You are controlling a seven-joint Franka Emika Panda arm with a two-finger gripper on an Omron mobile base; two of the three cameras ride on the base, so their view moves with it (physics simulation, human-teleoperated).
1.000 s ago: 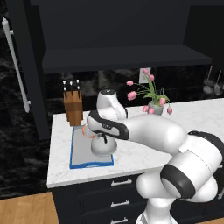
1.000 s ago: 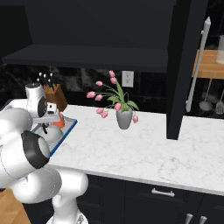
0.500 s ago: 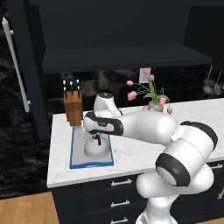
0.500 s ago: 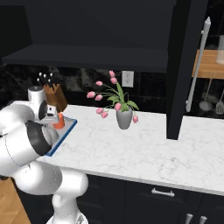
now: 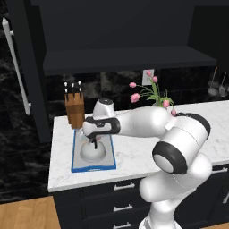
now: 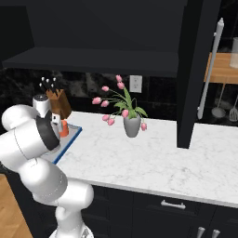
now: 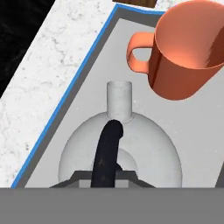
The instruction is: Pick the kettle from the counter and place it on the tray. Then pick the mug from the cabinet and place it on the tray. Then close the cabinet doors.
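left base: claw [image 5: 94, 144] just above kettle [image 5: 93, 152] on tray [image 5: 77, 157]; mug hidden | right base: mug [image 6: 63, 128] past the arm | hand: mug [image 7: 188, 48] beyond kettle spout; claw closed on the black handle, holding kettle

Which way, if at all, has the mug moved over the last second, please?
No. The mug sits at the same spot on the tray, just below the knife block, as before.

Below my gripper I see the silver-grey kettle [image 7: 120, 146] with its black handle, a bright orange mug [image 7: 186, 48], the grey tray [image 7: 87, 87] rimmed in blue, and my white marble-veined desk [image 7: 48, 74]
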